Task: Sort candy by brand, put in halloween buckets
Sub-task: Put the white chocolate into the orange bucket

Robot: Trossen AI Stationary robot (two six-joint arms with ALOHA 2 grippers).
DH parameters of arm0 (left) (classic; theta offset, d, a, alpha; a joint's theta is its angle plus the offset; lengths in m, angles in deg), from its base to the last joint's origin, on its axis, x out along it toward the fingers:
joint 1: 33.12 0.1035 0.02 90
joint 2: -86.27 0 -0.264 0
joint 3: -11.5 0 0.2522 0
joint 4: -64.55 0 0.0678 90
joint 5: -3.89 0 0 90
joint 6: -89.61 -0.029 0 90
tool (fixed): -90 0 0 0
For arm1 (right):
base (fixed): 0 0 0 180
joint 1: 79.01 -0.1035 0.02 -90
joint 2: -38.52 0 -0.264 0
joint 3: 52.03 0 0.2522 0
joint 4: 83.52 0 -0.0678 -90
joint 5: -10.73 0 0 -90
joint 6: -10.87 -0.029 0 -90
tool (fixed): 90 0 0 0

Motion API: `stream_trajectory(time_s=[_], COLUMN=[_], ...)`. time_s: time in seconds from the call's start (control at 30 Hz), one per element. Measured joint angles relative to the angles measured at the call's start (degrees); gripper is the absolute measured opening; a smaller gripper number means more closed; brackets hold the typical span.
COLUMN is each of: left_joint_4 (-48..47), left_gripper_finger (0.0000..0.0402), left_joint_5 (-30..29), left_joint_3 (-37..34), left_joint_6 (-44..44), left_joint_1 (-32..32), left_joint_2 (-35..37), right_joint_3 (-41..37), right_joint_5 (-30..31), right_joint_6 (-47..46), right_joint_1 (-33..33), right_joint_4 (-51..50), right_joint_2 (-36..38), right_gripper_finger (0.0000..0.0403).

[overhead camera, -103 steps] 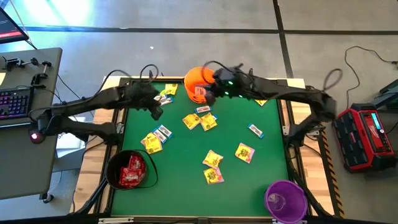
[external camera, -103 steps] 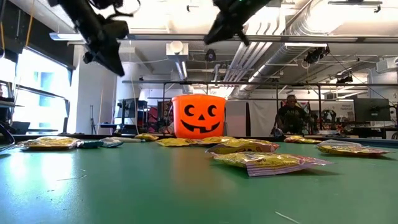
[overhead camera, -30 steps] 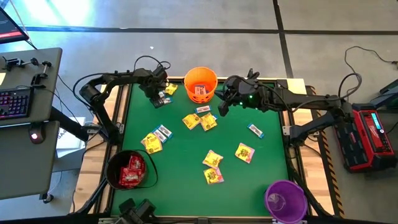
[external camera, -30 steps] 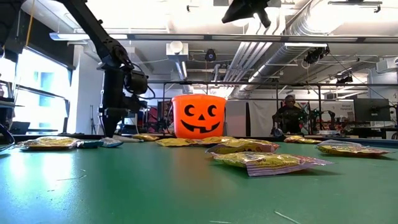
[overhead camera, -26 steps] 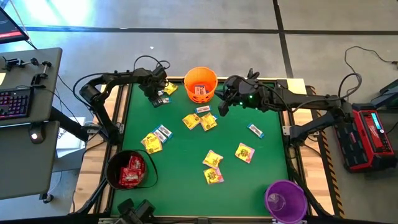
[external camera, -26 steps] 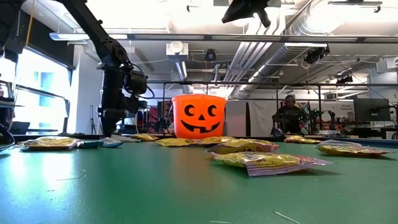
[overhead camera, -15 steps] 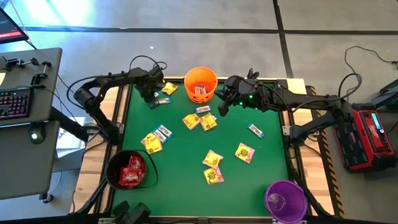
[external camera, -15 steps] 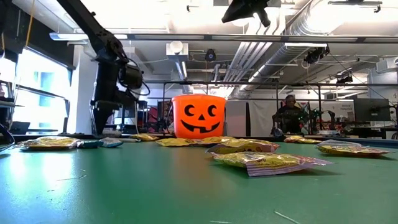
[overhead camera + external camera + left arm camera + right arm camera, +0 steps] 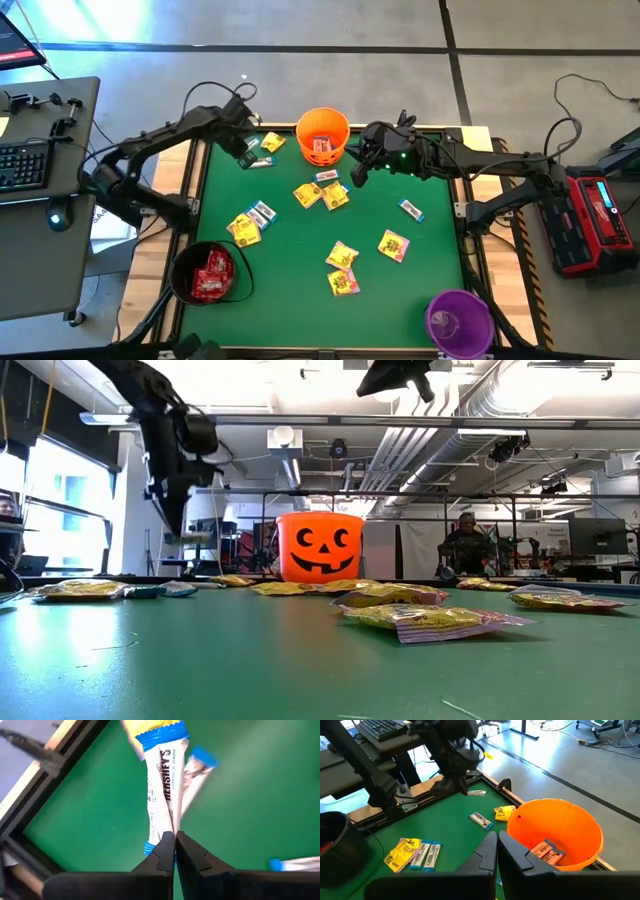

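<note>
My left gripper [image 9: 247,152] hangs over the table's far left corner, shut on a white-with-blue candy packet [image 9: 162,775]. A second white-with-blue packet [image 9: 196,766] and a yellow one [image 9: 273,143] lie on the green table below it. My right gripper [image 9: 353,172] is shut and holds nothing, hovering just right of the orange bucket [image 9: 322,135], which has wrapped packets inside [image 9: 545,852]. The black bucket [image 9: 208,272] with red candy stands near the table's near left corner. The purple bucket [image 9: 459,322] stands at the near right corner. My left gripper pinches the white-with-blue packet between its two fingers at one blue-banded end [image 9: 159,840]. The fingers point down from above, as the low view shows [image 9: 172,510]. The rest of the packet reaches out past the fingertips, above the table.
Loose candy is scattered over the mat: yellow packets [image 9: 342,256], [image 9: 393,244], [image 9: 243,229], [image 9: 322,193] and white-with-blue ones [image 9: 411,209], [image 9: 262,212]. A wooden frame [image 9: 190,160] edges the table. A person [image 9: 466,548] stands in the room behind.
My left gripper has risen from the table surface at the far left corner, taking the white-with-blue packet up with it, and has drifted slightly toward the left edge. Its arm's elbow has swung outward to the left. My right arm has risen a little and moved to just right of the orange bucket.
</note>
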Motion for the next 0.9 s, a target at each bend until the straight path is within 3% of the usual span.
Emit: stream_trajectory(time_s=[0.2,0.43,0.9], left_joint_4=[-0.06,1.22,-0.01], left_gripper_finger=[0.0001,0.0001,0.0000], left_joint_5=[2.96,3.38,6.08], left_joint_3=[1.72,11.75,37.65], left_joint_6=[4.65,8.41,6.06], left_joint_1=[-3.13,-8.19,-14.83], left_joint_2=[3.81,2.10,-16.11], right_joint_3=[0.00,0.00,0.07], right_joint_5=[-0.02,-0.02,1.89], right_joint_6=[0.44,1.51,2.09], right_joint_1=[0.00,0.04,0.04], right_joint_4=[0.42,1.67,0.79], right_joint_2=[0.00,0.26,3.21], right_gripper_finger=[0.0000,0.0000,0.0000])
